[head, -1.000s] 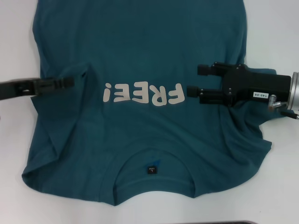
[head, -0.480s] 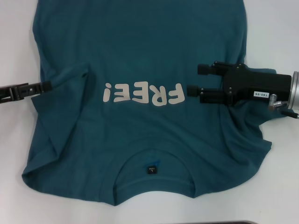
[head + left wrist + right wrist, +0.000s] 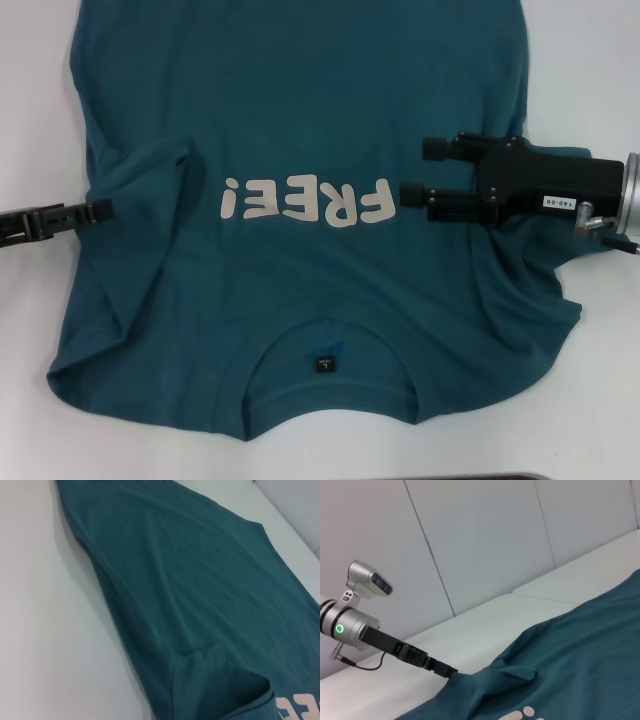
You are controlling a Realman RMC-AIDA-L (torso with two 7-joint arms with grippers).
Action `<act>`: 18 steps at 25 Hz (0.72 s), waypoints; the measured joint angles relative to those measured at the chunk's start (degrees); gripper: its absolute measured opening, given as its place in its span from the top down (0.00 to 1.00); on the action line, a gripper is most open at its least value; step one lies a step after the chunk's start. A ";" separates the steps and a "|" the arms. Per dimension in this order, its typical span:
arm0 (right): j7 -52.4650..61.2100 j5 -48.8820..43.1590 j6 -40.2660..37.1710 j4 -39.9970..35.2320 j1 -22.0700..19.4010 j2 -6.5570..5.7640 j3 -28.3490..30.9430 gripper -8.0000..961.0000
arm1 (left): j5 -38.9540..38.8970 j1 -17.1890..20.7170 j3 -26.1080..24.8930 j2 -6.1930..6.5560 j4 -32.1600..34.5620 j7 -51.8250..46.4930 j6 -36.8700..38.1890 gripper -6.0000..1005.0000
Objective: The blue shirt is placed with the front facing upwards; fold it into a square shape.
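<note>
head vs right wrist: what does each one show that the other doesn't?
Only the head view shows the right gripper, fingers open over the shirt's right side beside the "FREE!" lettering, which it shows whole, plus the collar with its black neck tag.

Only the right wrist view shows the left arm's silver wrist with a green light and the white wall panels behind the table.

Both show the blue shirt lying on the white table, and the left gripper at the shirt's left edge.

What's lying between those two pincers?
In the head view, the blue shirt with its white FREE! lettering lies between the left pincer and right pincer.
</note>
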 joint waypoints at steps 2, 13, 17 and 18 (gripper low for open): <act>0.00 0.00 -0.01 0.06 0.00 0.00 0.00 0.11 | 0.00 -0.01 0.04 -0.08 0.01 0.09 0.09 0.12; 0.01 0.00 -0.14 0.29 0.00 0.00 0.00 0.11 | 0.56 -0.46 0.74 -0.13 0.00 0.22 -1.05 0.21; 0.01 0.00 -0.14 0.24 0.00 0.00 0.00 0.11 | 0.64 -0.61 1.00 -0.13 -0.02 0.15 -1.54 0.30; 0.01 0.00 -0.14 0.21 0.00 0.00 0.00 0.11 | 0.64 -0.61 1.04 -0.13 -0.03 0.13 -1.58 0.34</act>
